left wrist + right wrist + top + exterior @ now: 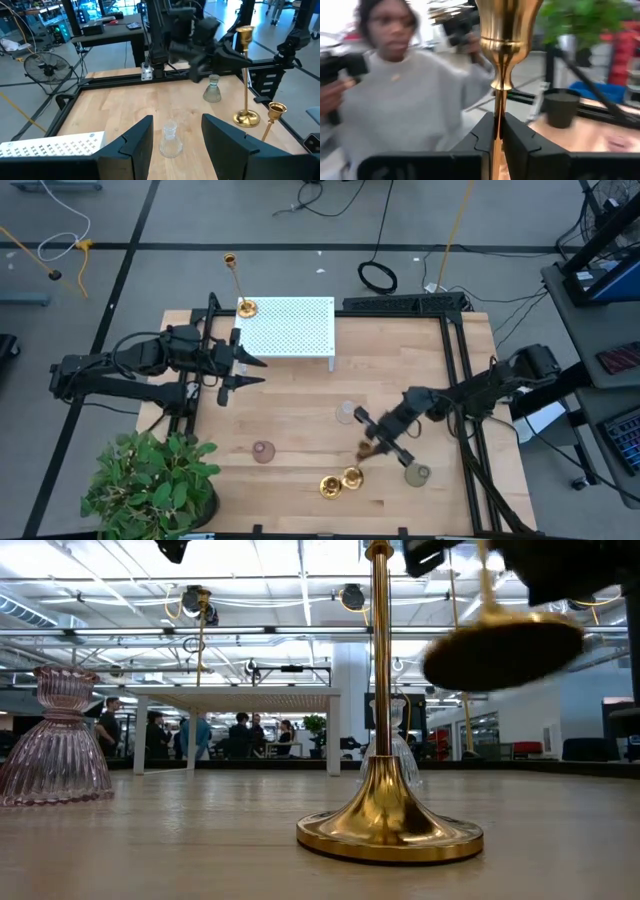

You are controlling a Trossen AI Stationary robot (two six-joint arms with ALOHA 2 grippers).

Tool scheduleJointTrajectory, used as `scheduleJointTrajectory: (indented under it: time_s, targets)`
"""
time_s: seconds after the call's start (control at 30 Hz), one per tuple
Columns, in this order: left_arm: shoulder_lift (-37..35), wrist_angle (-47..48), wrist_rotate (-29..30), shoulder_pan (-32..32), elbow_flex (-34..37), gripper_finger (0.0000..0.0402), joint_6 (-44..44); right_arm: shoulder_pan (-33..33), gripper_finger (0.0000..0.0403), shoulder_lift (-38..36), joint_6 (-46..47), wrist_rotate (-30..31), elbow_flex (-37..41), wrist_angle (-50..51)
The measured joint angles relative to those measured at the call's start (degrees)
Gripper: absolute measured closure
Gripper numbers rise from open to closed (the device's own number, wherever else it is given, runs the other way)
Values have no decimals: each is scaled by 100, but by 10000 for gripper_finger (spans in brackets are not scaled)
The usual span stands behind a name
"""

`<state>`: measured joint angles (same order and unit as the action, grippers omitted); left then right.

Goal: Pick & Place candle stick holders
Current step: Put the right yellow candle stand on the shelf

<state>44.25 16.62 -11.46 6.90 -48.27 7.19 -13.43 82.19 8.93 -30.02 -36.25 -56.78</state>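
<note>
My right gripper [372, 446] is shut on a gold candlestick whose flared base [505, 650] hangs above the table near its front. A second gold candlestick [385, 825] stands on its base just left of it; it also shows in the high view [330, 485]. A third gold candlestick [240, 288] stands on its base on the far left corner of the white platform. My left gripper [258, 372] is open and empty at the table's left, level; in the left wrist view [177, 137] its fingers frame a clear glass holder [170, 141] farther off. My right gripper pinches the candlestick's thin stem [497, 107] between its two fingers, just below the top cup [507, 30]. The fingers come roughly level from the table's far right and lie across the stem. The candlestick hangs near upright, slightly tilted, its base [246, 118] clear of the table.
A pink glass holder [263, 451], a clear one [346, 413] and another [417, 473] stand on the table. A potted plant [150, 485] fills the near left corner. The white perforated platform [290, 328] stands at the back. A person in a grey top [405, 105] stands off the table's near side.
</note>
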Motion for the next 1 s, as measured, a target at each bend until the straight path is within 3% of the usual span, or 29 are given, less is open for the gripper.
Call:
scheduleJointTrajectory:
  time_s: [0.27, 0.6, 1.0]
  targets:
    - [0, -2, -2, 0, 0, 227, -57, 678, 393, -350, -18, -17, -1300, 1614]
    - [0, -4, -18, 4, 0, 227, -37, 2094, 392, -475, -603, 0, -2718, 2924]
    - [0, -151, -4, 4, 0, 227, 10, 3521, 392, 924, -826, 23, -4424, 3348]
